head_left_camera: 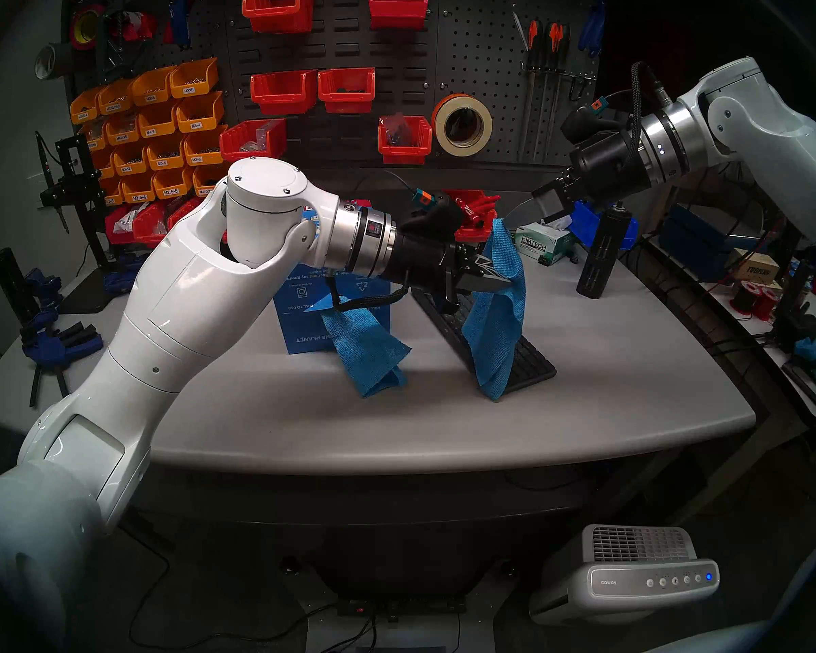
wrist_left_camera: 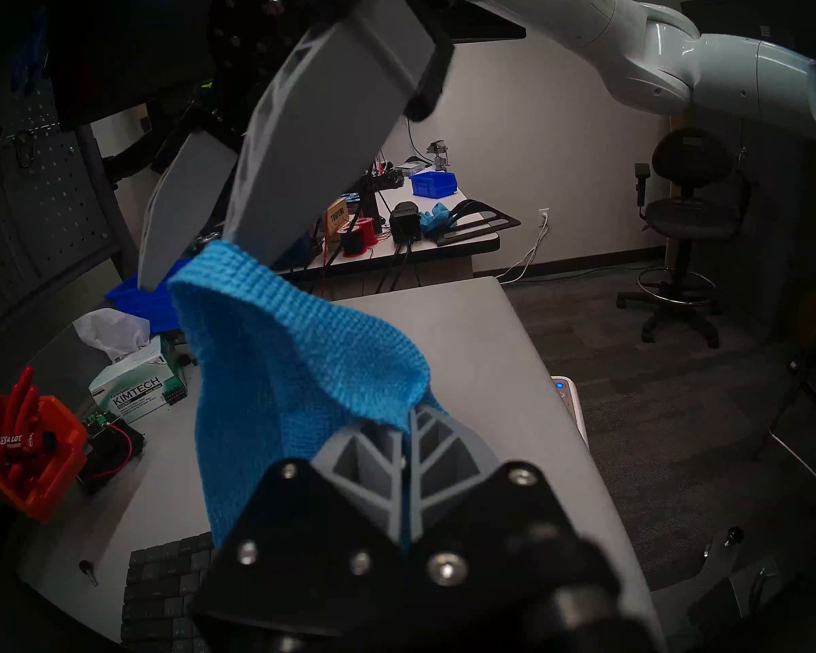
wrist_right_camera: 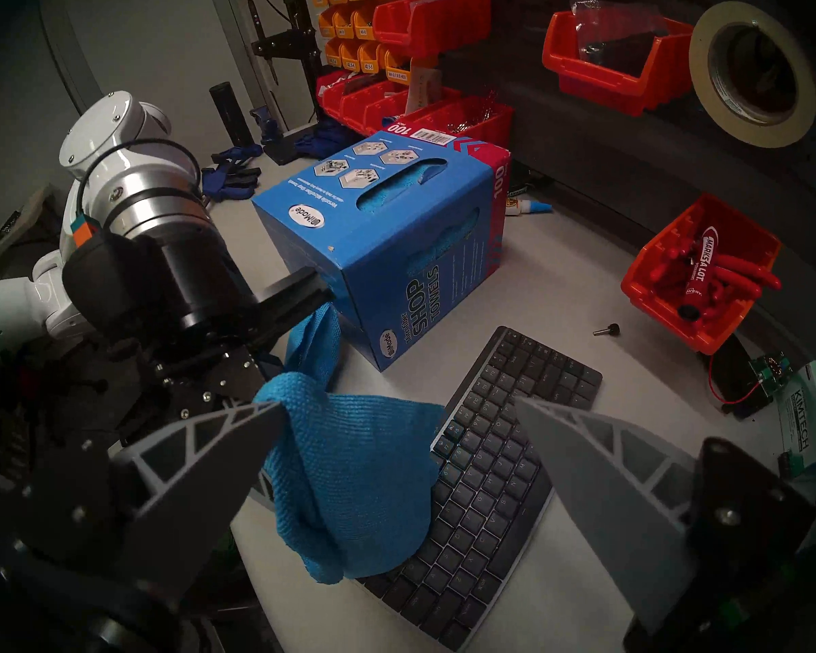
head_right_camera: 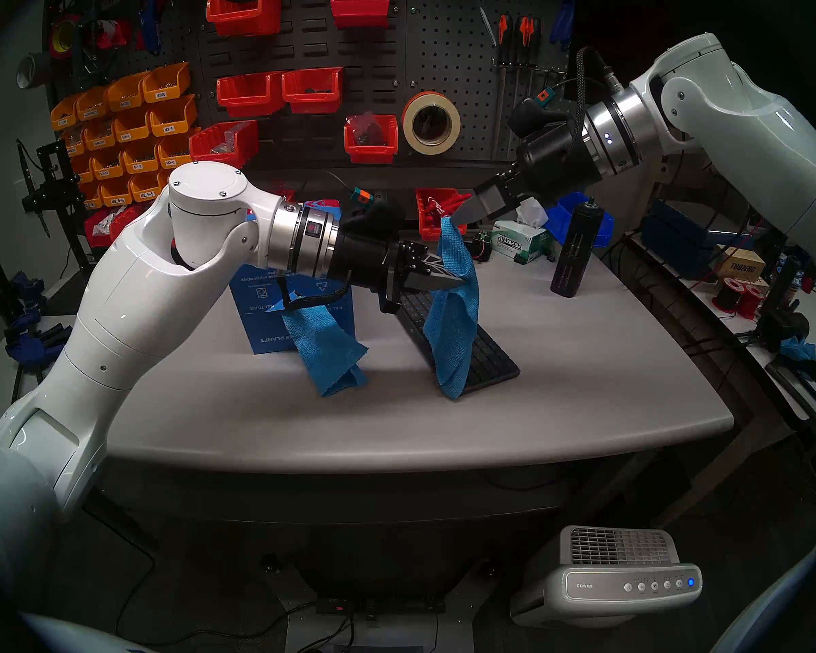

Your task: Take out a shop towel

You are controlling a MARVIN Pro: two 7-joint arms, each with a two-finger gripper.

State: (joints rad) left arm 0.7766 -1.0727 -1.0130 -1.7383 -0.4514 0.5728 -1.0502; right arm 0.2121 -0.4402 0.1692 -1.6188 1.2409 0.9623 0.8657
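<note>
Pegboard bins back your grey surface (head_left_camera: pixel 608 383), where the left tool (head_left_camera: pixel 502 282) pinches the shop towel (head_left_camera: pixel 495 327) clear of its blue box (wrist_right_camera: pixel 387 261) at nine o'clock, while the right tool (wrist_right_camera: pixel 399 423) stands spread, handing over.

Woven matt cloth shop towel (head_left_camera: pixel 495 317); glossy printed cardboard box (wrist_right_camera: pixel 396 242)

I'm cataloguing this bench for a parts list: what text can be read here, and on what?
"Microfiber SHOP TOWELS", "100": blue box
"KIMTECH": tissue box
"MARKS A LOT": red markers in the orange bin
"coway": air purifier
"M3x6", "M3-4": yellow bins; the other bin labels are blurred
</note>
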